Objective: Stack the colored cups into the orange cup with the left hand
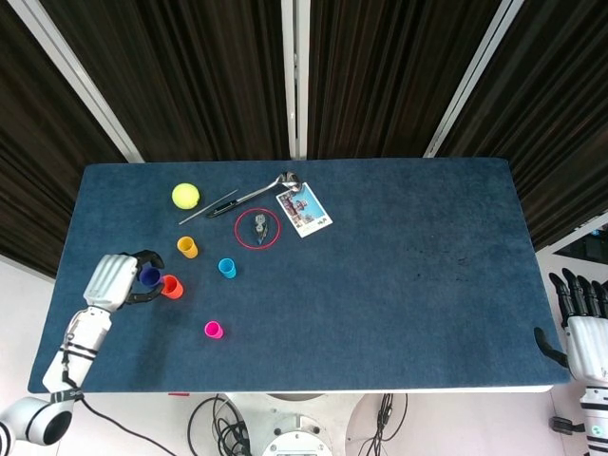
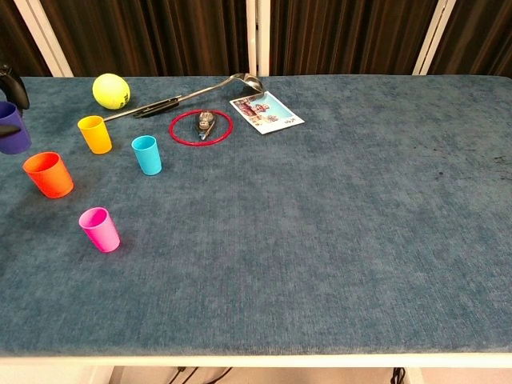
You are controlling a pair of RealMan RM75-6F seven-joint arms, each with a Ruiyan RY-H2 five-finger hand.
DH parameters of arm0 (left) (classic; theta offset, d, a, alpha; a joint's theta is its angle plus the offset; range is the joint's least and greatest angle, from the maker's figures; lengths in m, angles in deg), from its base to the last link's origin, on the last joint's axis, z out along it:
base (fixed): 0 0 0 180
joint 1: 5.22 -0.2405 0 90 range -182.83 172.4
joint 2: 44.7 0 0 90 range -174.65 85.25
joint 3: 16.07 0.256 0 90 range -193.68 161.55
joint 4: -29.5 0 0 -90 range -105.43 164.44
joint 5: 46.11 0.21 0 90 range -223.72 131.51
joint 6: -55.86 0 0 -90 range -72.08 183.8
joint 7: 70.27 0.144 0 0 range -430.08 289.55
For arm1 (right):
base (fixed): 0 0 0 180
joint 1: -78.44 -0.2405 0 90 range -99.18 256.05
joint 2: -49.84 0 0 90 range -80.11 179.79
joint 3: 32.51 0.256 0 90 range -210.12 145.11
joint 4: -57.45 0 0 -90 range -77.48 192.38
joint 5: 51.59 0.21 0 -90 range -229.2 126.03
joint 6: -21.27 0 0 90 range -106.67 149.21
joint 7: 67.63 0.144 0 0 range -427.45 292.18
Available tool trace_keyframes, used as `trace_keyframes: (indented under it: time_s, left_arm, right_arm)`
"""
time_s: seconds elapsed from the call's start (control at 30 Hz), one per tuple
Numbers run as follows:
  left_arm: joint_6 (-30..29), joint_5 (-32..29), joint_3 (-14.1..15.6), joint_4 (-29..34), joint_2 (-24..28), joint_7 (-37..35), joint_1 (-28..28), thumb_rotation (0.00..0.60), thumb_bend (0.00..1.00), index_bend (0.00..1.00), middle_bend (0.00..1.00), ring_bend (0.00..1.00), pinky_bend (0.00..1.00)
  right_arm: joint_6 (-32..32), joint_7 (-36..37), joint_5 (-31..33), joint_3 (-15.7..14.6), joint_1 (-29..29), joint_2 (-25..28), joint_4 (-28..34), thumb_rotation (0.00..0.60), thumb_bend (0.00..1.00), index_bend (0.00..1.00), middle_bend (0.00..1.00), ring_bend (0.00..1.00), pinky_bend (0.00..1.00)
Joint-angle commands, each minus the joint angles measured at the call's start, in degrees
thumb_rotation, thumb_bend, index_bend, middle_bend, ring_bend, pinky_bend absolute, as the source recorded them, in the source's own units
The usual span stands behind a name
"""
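Note:
My left hand (image 1: 116, 281) holds a dark blue cup (image 1: 150, 276) just left of the orange cup (image 1: 171, 286); in the chest view the blue cup (image 2: 11, 128) hangs at the left edge, above and left of the orange cup (image 2: 48, 174). A yellow-orange cup (image 1: 187, 247), a cyan cup (image 1: 227, 268) and a pink cup (image 1: 214, 330) stand upright around it on the blue table (image 1: 380, 275). My right hand (image 1: 581, 328) hangs off the table's right edge, fingers spread, holding nothing.
At the back left lie a yellow ball (image 1: 185, 196), a long metal spoon (image 1: 249, 196), a red ring (image 1: 257, 229) around a small metal object, and a photo card (image 1: 303, 210).

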Motion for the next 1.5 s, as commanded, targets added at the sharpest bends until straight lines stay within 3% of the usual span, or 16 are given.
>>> trace_keyframes:
  time_s: [0.03, 0.87, 1.2, 1.5]
  left_arm:
    - [-0.3, -0.3, 0.0, -1.1, -1.1, 0.3, 0.1, 0.600, 0.29, 0.47, 0.50, 0.60, 0.53]
    - [0.0, -1.3, 0.5, -6.5, -7.3, -0.9, 1.1, 0.600, 0.28, 0.46, 0.49, 0.58, 0.52]
    - [-0.8, -0.2, 1.2, -8.6, -8.5, 0.5, 1.1, 0.600, 0.24, 0.35, 0.38, 0.40, 0.43]
    - [-2.6, 0.0, 0.8, -7.1, -7.0, 0.4, 0.6, 0.600, 0.23, 0.34, 0.36, 0.38, 0.43]
  right_arm:
    - [-0.1, 0.1, 0.1, 0.0, 0.0, -0.1, -0.2, 0.600, 0.27, 0.00, 0.00, 0.00, 0.00]
    - [-0.9, 1.4, 1.0, 0.0, 0.1, -1.3, -2.1, 0.600, 0.27, 0.00, 0.00, 0.00, 0.00]
    - [-0.5, 1.5, 1.0, 0.1, 0.3, -1.2, -2.1, 0.600, 0.27, 0.00, 0.00, 0.00, 0.00]
    - [-0.4, 1.3, 0.7, 0.3, 0.2, -1.1, -1.8, 0.600, 0.27, 0.00, 0.00, 0.00, 0.00]
